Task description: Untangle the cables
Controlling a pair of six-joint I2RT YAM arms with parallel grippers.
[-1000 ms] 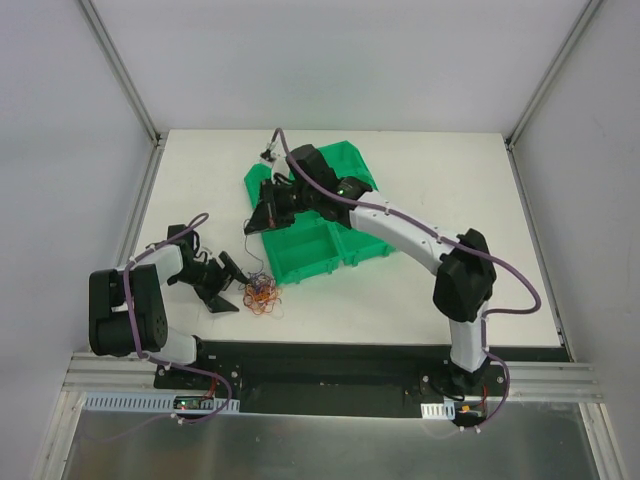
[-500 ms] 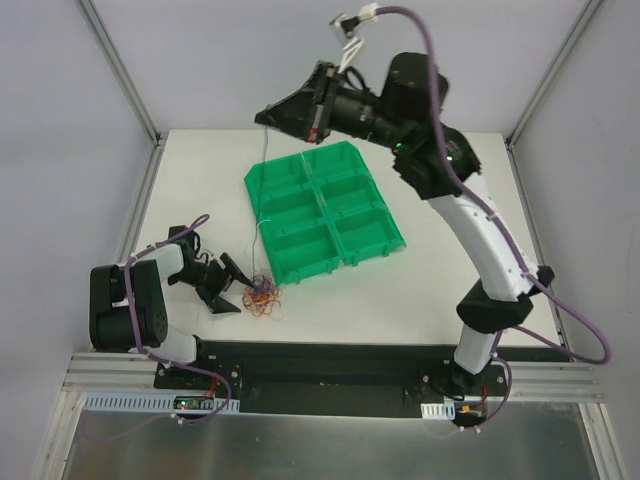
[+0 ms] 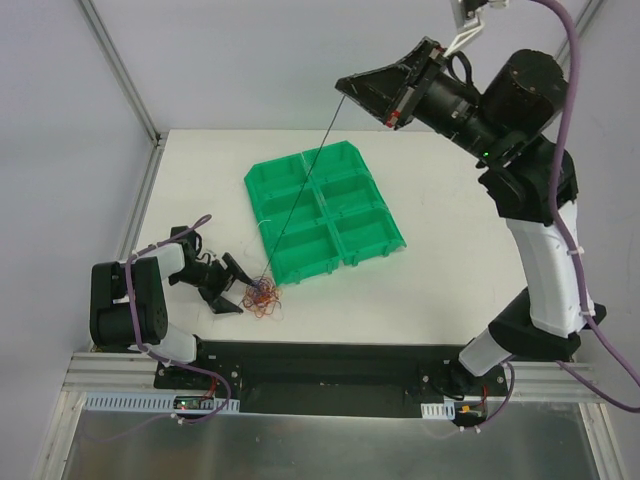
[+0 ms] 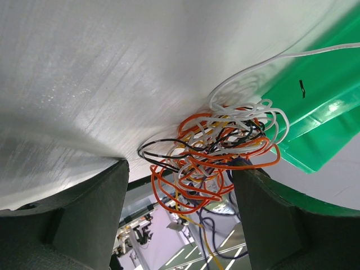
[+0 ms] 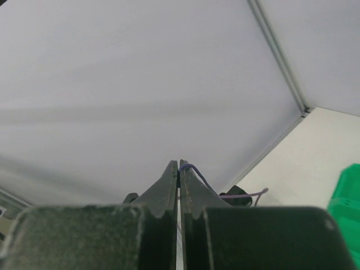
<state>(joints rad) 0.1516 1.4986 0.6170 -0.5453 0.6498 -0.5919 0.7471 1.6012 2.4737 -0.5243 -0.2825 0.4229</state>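
Tangled curly cables (image 4: pixel 216 154), orange, white, black

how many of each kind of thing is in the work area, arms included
robot arms: 2, left arm and right arm
green tray: 1
cable tangle: 1, one strand held in the right tool
total: 4

Right gripper (image 5: pixel 179 163) fingers pressed together, thin dark cable (image 5: pixel 191 167) pinched at the tips; green tray (image 5: pixel 350 194) corner at right edge.
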